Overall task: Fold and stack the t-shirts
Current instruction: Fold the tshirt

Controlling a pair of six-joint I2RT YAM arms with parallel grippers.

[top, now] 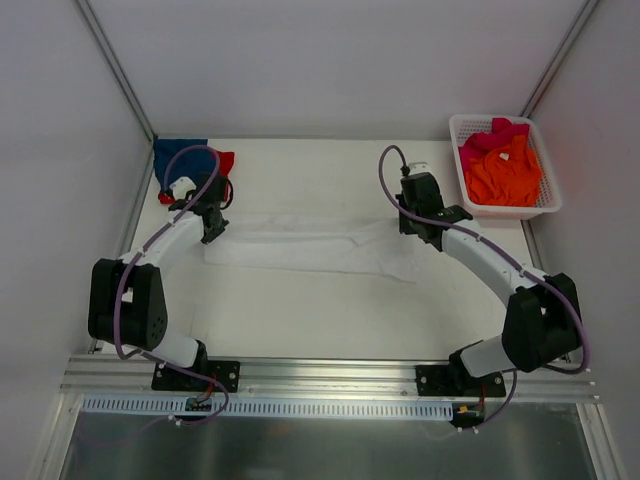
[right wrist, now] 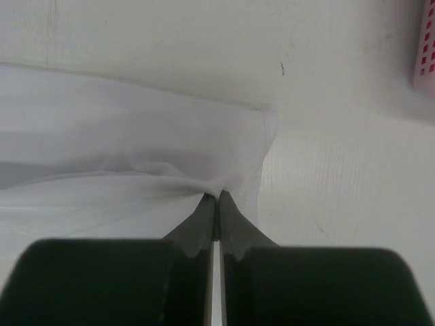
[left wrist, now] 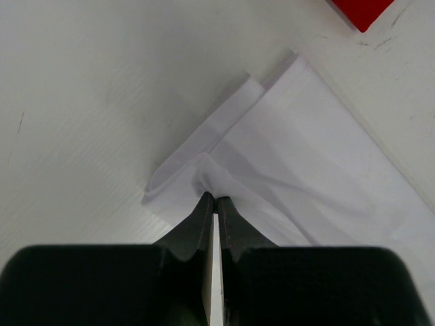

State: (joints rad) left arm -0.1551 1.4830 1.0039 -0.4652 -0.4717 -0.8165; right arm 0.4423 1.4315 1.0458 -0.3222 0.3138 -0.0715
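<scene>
White shirt (top: 310, 248) lay across the middle of the table (top: 320, 320) as a long narrow band running left to right, so by the look of it a lengthwise fold was already in and the crosswise folds were yet to come. Its left end showed doubled layers in the left wrist view. The left gripper (top: 213, 232) had its jaws pressed together on a pucker of cloth at that left end. The right gripper (top: 418, 228) was likewise pinched shut on the thin right edge of the band.

At the far left corner the blue shirt (top: 178, 155) and the red shirt (top: 226, 162) lay together, touching, apparently the start of the stack, though how neatly they were folded could not be told. At the far right the basket (top: 505, 211) held the orange shirt (top: 505, 172) and the pink shirt (top: 500, 130), both crumpled and unfolded. I judged the task less than half done.
</scene>
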